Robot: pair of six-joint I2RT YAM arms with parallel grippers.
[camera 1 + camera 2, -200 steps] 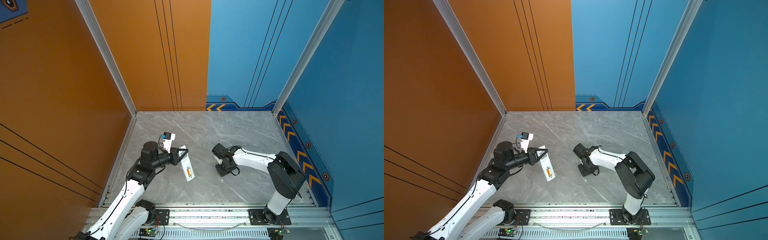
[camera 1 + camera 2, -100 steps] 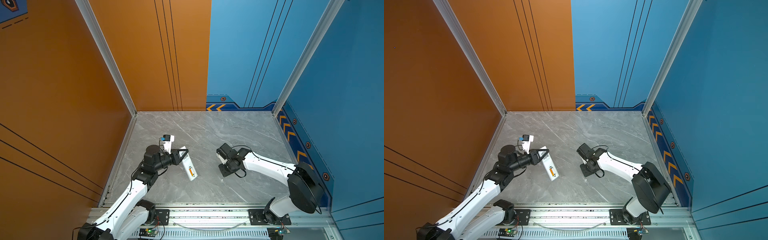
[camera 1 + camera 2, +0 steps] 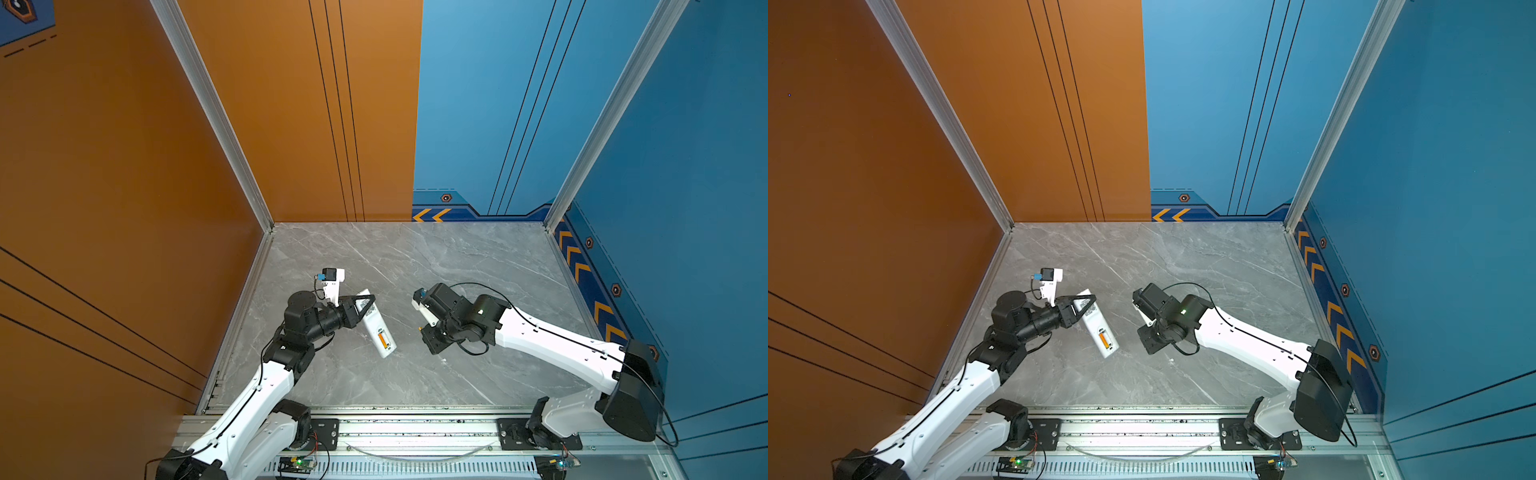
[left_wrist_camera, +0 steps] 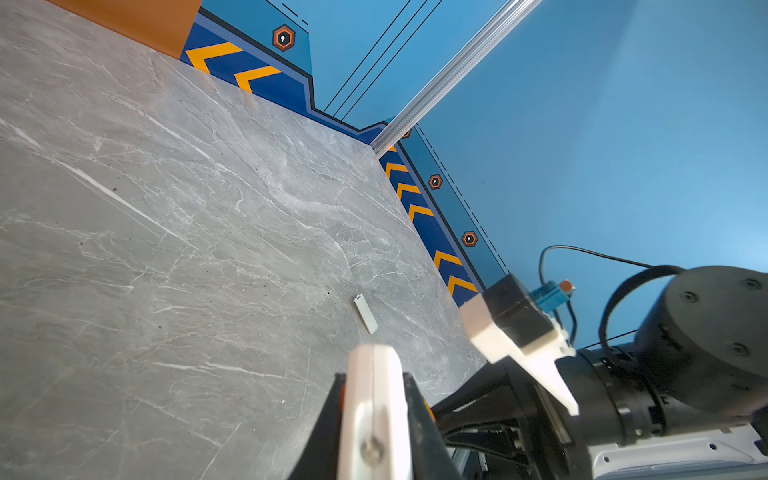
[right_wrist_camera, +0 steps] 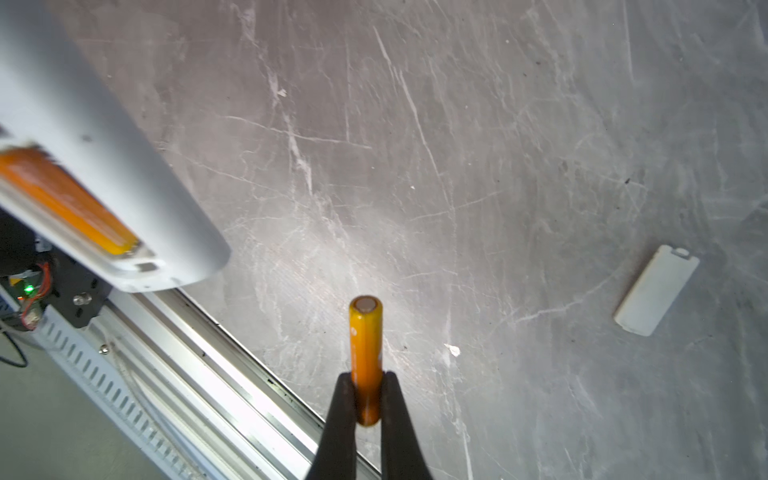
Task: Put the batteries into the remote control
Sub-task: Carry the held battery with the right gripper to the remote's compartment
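— Gripping the remote control (image 3: 376, 328) near one end, the left gripper (image 3: 360, 306) holds it clear of the grey marble desk (image 3: 457, 266), at about 8 o'clock on the desk in both top views. What shows in the remote's open back?

— One orange battery (image 3: 382, 339) already lies in the compartment near the free end; the right wrist view shows it too, blurred (image 5: 66, 203), with the remote (image 5: 124, 166) slanting in from the edge.

— And the right gripper (image 5: 366, 399)?

— Closed narrow on the second battery (image 5: 365, 353), which sticks straight out beyond the tips, its flat metal end facing away from the gripper. In a top view that gripper (image 3: 1148, 336) hangs just at 3 o'clock of the remote, apart from it.

— Anything else on the desk?

— A small white cover plate (image 5: 656, 291) lies flat by itself, well apart from the battery; the left wrist view catches it (image 4: 365, 313) beyond the held remote's edge (image 4: 374, 415).
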